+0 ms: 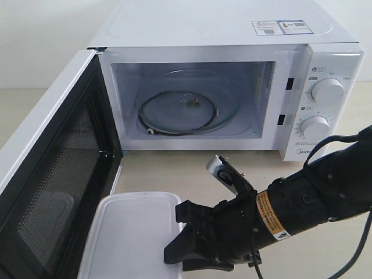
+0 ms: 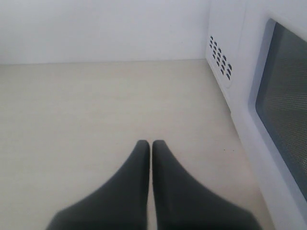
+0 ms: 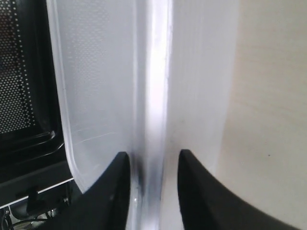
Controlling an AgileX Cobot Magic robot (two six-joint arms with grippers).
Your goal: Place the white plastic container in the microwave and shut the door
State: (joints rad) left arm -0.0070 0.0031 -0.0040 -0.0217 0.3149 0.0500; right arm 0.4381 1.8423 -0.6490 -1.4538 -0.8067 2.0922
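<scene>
Plastic, milky and half see-through, makes up the white plastic container (image 1: 131, 232), a low rectangular box with rounded corners and a flat lid bordered by a raised rim. In the right wrist view its lid (image 3: 96, 86) carries a few fine scratches and a faint dotted sheen, and a bright line of light runs along its long edge. It lies flat on the pale table (image 1: 174, 174) in front of the microwave (image 1: 221, 29), outside the cavity, just beside the dark inner face of the door (image 1: 58, 174), which stands swung wide open. Its near end is cut off by the picture's edge.

Inside the cavity the glass turntable (image 1: 186, 107) lies bare.

The right gripper (image 1: 174, 232) reaches in at the container's side away from the door. Its black fingers (image 3: 108, 191) stand apart, one over the lid and one beside the wall, with the edge between them; whether they already press on it I cannot tell.

The left gripper (image 2: 151, 143) hovers over bare table beside the door's outer face, fingers together with nothing between them.
</scene>
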